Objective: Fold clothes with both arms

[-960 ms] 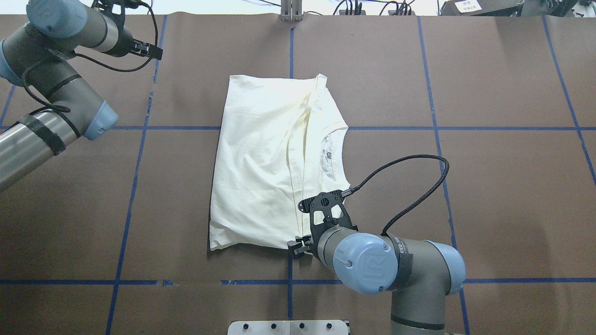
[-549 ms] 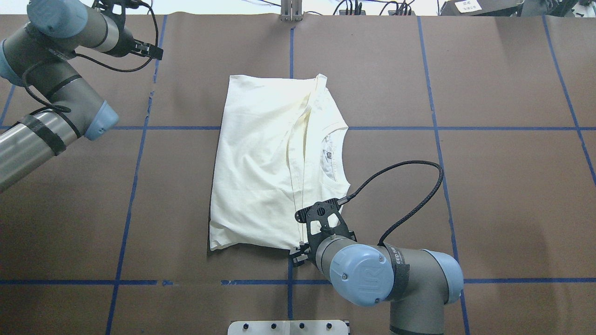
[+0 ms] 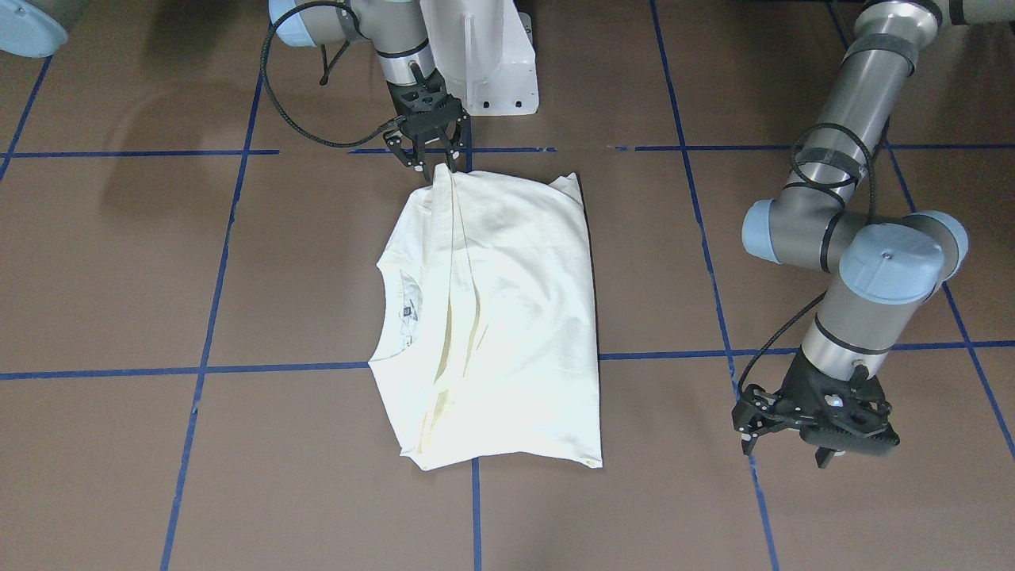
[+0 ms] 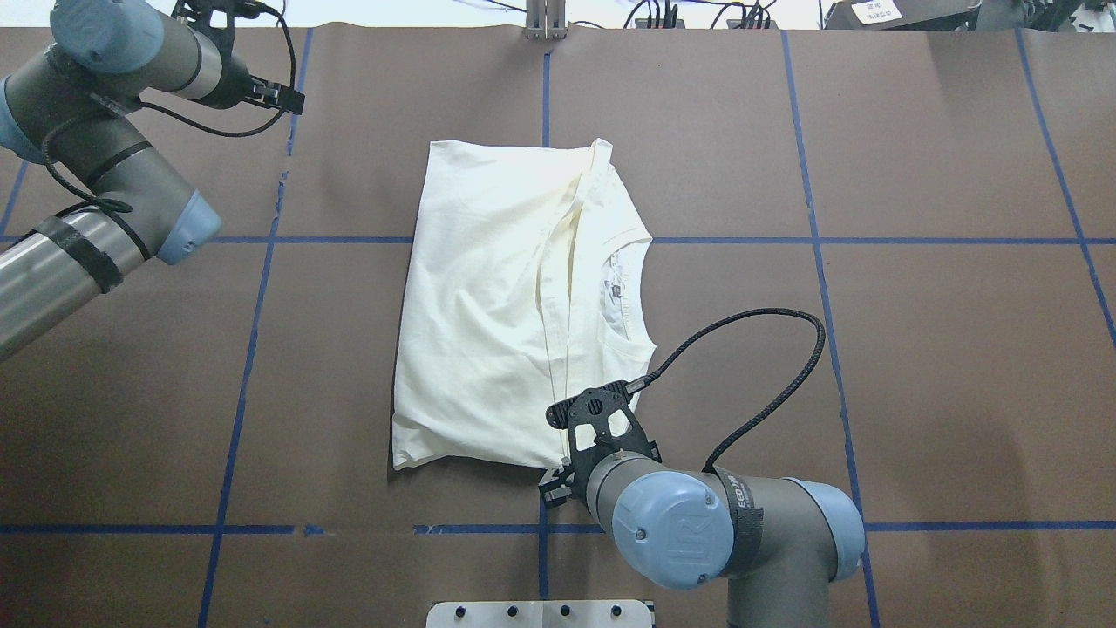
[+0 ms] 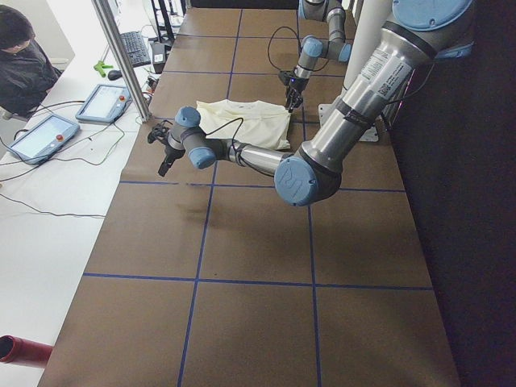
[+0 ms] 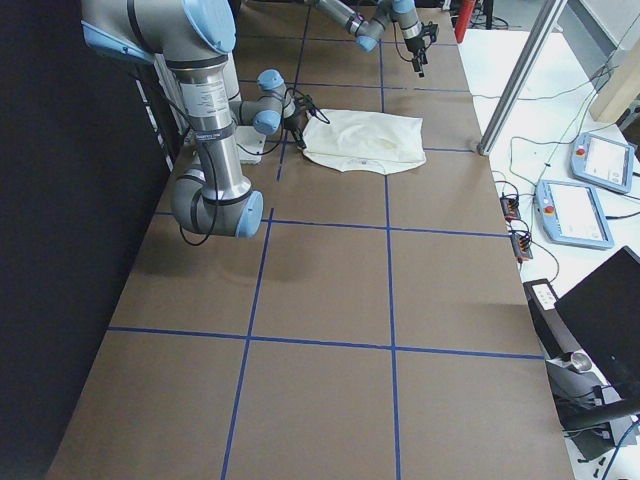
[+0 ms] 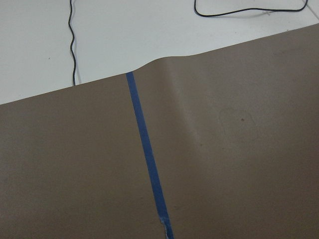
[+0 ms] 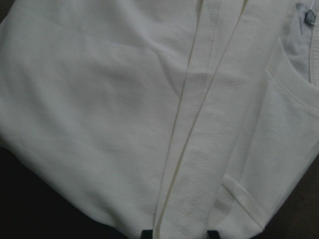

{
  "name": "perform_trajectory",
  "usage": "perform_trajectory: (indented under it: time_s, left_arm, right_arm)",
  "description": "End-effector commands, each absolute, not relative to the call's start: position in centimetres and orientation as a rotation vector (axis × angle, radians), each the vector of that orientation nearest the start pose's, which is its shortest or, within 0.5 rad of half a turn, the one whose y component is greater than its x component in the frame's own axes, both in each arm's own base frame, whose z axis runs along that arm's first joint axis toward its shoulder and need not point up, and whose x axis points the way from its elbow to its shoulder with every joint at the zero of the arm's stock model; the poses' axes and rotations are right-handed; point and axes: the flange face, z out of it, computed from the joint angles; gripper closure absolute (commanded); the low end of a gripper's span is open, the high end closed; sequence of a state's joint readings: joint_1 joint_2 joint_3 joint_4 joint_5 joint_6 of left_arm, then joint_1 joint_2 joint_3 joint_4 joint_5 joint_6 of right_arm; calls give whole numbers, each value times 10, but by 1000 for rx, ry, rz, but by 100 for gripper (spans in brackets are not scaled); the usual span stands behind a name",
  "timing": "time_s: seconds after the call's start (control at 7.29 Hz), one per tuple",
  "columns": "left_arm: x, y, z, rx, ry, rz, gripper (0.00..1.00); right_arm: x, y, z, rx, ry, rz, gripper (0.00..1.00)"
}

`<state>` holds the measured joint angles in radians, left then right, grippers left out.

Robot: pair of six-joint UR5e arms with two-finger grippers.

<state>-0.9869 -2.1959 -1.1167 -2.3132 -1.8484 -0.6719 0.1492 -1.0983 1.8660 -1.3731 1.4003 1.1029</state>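
The clothes are one cream shirt (image 4: 488,305), folded and lying flat in the middle of the table, its collar and label facing my right side. The front-facing view shows the same shirt (image 3: 507,317) with the same side up. My right gripper (image 4: 551,488) is at the shirt's near edge, closing. Its fingertips (image 8: 147,232) straddle the folded hem of the shirt (image 8: 99,99) in the right wrist view. My left gripper (image 3: 785,452) hovers open over bare table far to the left, holding nothing. Overhead, that left gripper (image 4: 283,94) is near the far edge.
Blue tape lines (image 4: 261,240) divide the brown table cover. The white pedestal base (image 3: 492,55) stands just behind the right gripper. A person (image 5: 20,56) sits past the table's far edge beside tablets (image 5: 44,133) and cables.
The right arm has drawn back toward the robot's base, its gripper sliding to the shirt's near edge. The shirt and the left arm have not moved.
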Motion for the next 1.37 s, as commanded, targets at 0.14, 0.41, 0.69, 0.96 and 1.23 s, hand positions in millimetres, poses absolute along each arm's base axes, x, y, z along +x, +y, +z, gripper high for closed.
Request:
perform_trajectory:
  time_s: [0.14,0.41,0.69,0.96,1.23]
  left_arm:
    - [337,-702,421,582,741,46,0]
    - [337,-702,421,582,741,47,0]
    - [337,-702,421,582,741,46,0]
    - [337,-702,421,582,741,46,0]
    - [337,-702,421,582,741,46,0]
  right_arm:
    - [-584,-238,239,455,-875,-205,90]
    - [-588,-229,239,477,-869,-199,100]
    - [-574,-235,239,493,-871,-176,100]
    - [-534,-231,277,478,-838,-157,100]
    - [-533,-210,304,423,-830,-14,100]
